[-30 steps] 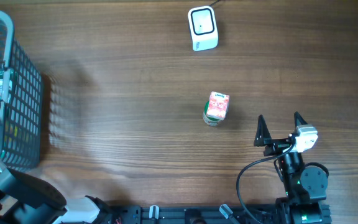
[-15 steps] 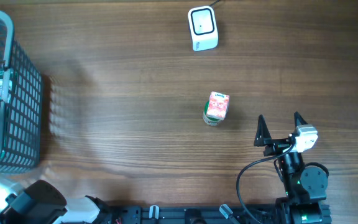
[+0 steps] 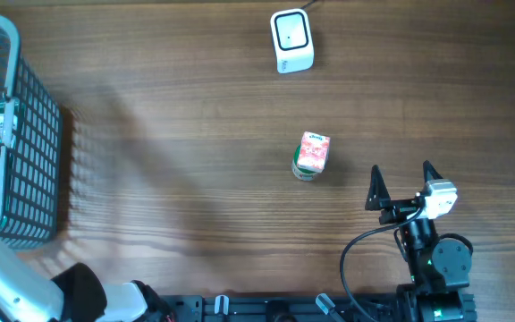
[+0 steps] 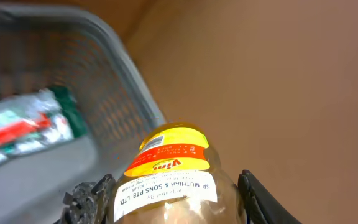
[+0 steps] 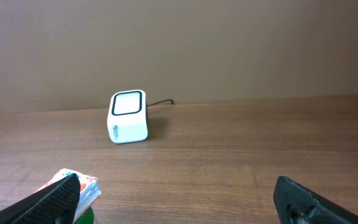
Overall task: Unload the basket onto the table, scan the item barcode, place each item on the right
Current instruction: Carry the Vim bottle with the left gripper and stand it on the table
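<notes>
The bottle (image 4: 169, 177) is up in the grip, and we see it only from the left wrist camera: yellow top, red-and-orange "Vim" band, white printed label facing us (there's a small barcode patch near the top). The left fingers (image 4: 89, 200) are clamped tight on either side of its clear body. Just behind it curves the grey rim of the mesh basket (image 4: 126, 74), with red, white and green packets (image 4: 30, 124) blurred inside. From overhead, that basket sits at the far left edge of the wooden worktop (image 3: 195, 134), and the bottle itself isn't visible there. Out in the middle lies a small pink-and-white carton (image 3: 311, 154), and well beyond it at the far edge is the white scanner (image 3: 291, 40), with a dark cable behind it. The right fingers (image 3: 375, 190) sit spread wide, holding nothing, near the carton and pointing toward the scanner.
</notes>
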